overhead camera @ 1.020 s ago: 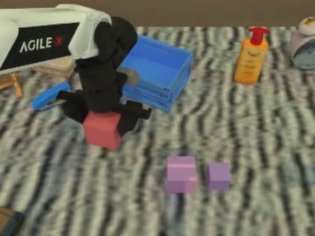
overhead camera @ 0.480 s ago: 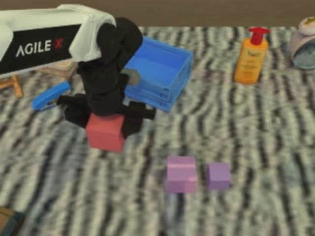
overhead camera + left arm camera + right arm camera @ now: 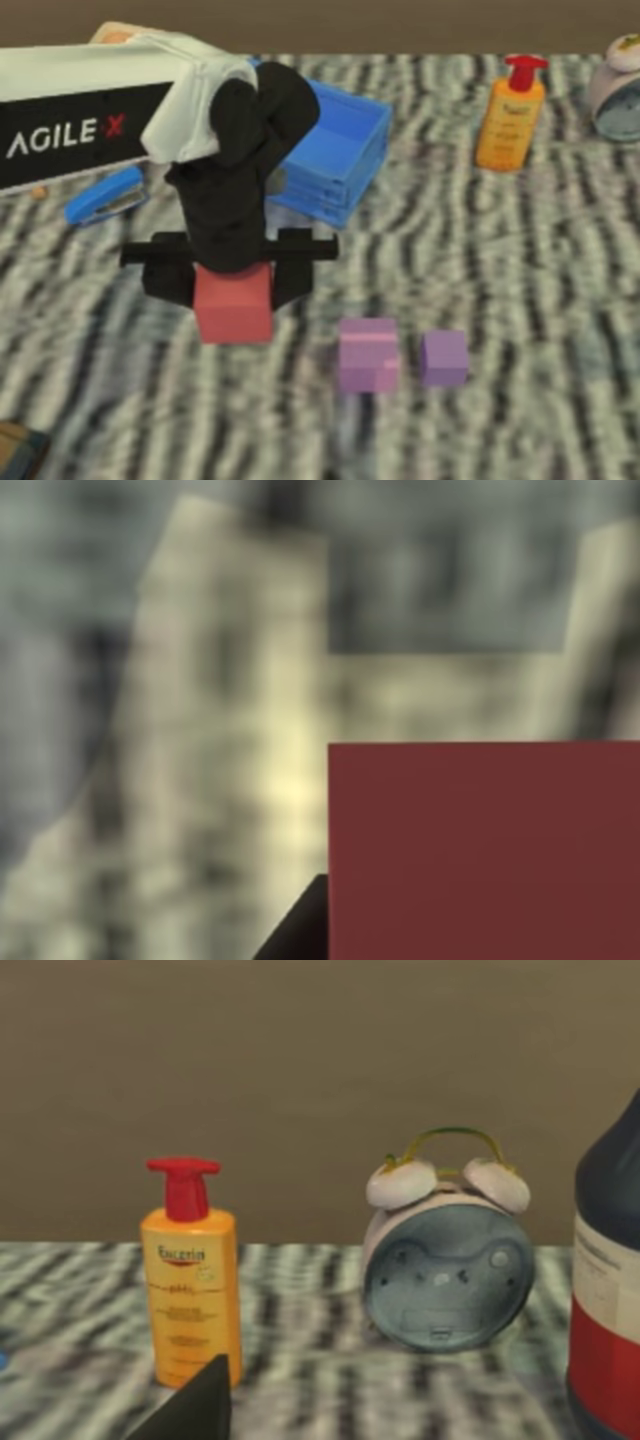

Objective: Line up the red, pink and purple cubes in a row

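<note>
Left gripper (image 3: 232, 275): clamped on the red cube (image 3: 234, 305), left of the other two.
Pink cube (image 3: 368, 353): on the counter (image 3: 520, 300), purple cube (image 3: 444, 358) just beside it.
Right arm: out of sight.

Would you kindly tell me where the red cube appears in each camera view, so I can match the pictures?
Top view: the red cube sits left of centre, in the left pincer, left of the pink cube.
Left wrist view: the red cube fills the lower right corner.
Right wrist view: not in it.
Shared landmark: the orange pump bottle shows in the top and right wrist views.
</note>
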### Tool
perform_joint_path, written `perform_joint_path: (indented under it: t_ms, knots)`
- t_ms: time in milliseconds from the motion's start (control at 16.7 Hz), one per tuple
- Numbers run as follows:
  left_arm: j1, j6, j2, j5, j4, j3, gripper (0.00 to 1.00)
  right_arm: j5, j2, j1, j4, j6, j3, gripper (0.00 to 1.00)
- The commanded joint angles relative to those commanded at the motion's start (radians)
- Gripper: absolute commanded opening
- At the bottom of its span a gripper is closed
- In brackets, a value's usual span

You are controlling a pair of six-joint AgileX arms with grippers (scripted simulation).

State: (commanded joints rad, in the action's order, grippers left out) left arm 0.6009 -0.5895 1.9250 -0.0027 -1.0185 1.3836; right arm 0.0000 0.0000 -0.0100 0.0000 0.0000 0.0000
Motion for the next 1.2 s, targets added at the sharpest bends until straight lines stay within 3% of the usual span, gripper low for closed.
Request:
perform_joint_path:
  t_ms: [360,780,1080,1200]
  knots:
    - [-0.004,0.002,0.009,-0.001,0.017,-0.009,0.00,0.000,0.000,0.000,0.000,0.000,0.000,1.00]
    - [0.000,0.000,0.097,0.000,0.240,-0.141,0.00,0.000,0.000,0.000,0.000,0.000,0.000,1.00]
    - [0.001,-0.001,0.105,0.001,0.257,-0.152,0.00,0.000,0.000,0.000,0.000,0.000,0.000,1.00]
    - [0.001,-0.001,0.105,0.001,0.257,-0.152,0.15,0.000,0.000,0.000,0.000,0.000,0.000,1.00]
